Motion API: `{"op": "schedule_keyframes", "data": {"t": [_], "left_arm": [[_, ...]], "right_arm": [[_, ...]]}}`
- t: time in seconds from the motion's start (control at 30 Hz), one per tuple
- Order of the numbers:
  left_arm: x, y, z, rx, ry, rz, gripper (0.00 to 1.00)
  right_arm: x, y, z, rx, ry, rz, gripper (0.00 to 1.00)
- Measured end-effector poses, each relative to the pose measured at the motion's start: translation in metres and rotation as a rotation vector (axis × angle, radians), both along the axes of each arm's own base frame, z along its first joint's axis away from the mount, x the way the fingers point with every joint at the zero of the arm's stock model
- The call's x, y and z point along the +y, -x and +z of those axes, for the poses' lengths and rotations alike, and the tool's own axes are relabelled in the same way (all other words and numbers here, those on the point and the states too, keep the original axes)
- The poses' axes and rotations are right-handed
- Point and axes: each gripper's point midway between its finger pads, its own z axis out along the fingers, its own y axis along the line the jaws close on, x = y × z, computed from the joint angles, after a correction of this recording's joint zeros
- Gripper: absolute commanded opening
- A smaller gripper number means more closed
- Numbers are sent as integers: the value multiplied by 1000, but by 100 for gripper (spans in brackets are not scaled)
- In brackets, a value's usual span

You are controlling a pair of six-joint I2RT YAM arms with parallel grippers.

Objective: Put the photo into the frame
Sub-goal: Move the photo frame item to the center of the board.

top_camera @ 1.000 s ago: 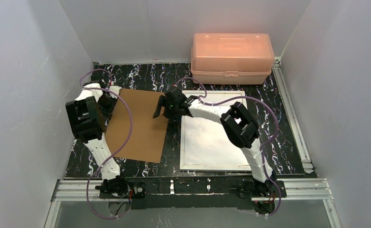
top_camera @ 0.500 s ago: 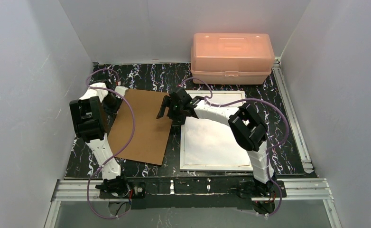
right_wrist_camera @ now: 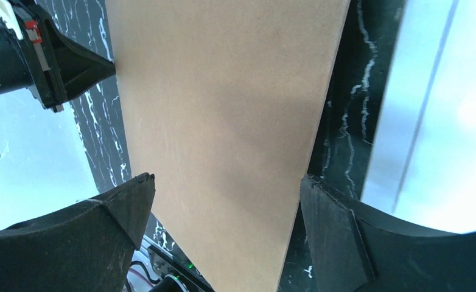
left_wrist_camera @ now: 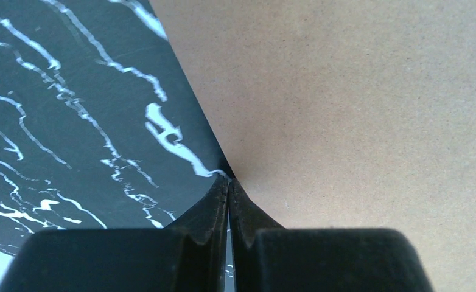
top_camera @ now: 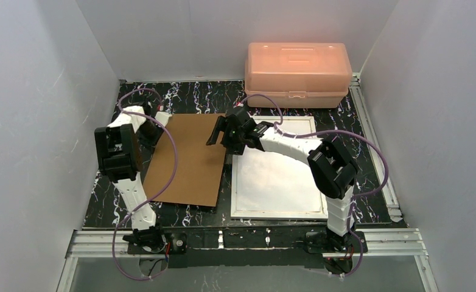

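The left wrist camera is showing the left gripper (left_wrist_camera: 228, 181), jaws together, touching the edge of the flat brown board (left_wrist_camera: 357, 109); the right gripper (right_wrist_camera: 226, 179) is gaping wide.

Surface: black table (top_camera: 199, 100) with white marble veining.
Left half: brown board (top_camera: 190, 161), lying flat, slightly skewed.
Right half: white frame (top_camera: 276, 213), lying flat, just beside the board with a narrow strip of table between them.
Far right: pink plastic box (top_camera: 297, 66), lid down, just beyond the frame.
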Motion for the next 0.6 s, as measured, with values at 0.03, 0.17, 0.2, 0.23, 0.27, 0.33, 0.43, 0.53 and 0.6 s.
{"op": "schedule_keyframes", "data": {"t": [0.03,0.17,0.2,0.23,0.27,0.33,0.43,0.53,0.6], "left_arm": [[-5,1,0,4,-2,-12,0],[-20,5,0,24,-6,-47,0],[-24,6,0,30,-6,-57,0],[-29,7,0,35,-7,-67,0],[-33,9,0,42,-7,-75,0],[-39,11,0,52,-5,-84,0],[-50,16,0,72,2,-97,0],[-62,21,0,93,9,-115,0],[-70,25,0,107,17,-127,0]], "right_arm": [[-4,-1,0,-3,4,-9,94],[-21,-5,-2,-8,19,-43,94],[-25,-6,-3,-9,24,-53,94],[-28,-7,-4,-10,29,-61,94],[-33,-8,-5,-13,35,-73,94],[-40,-10,-6,-18,39,-89,94],[-53,-8,-7,-20,38,-107,94],[-65,-5,-5,-23,30,-126,94],[-73,-3,-5,-23,26,-141,94]]}}
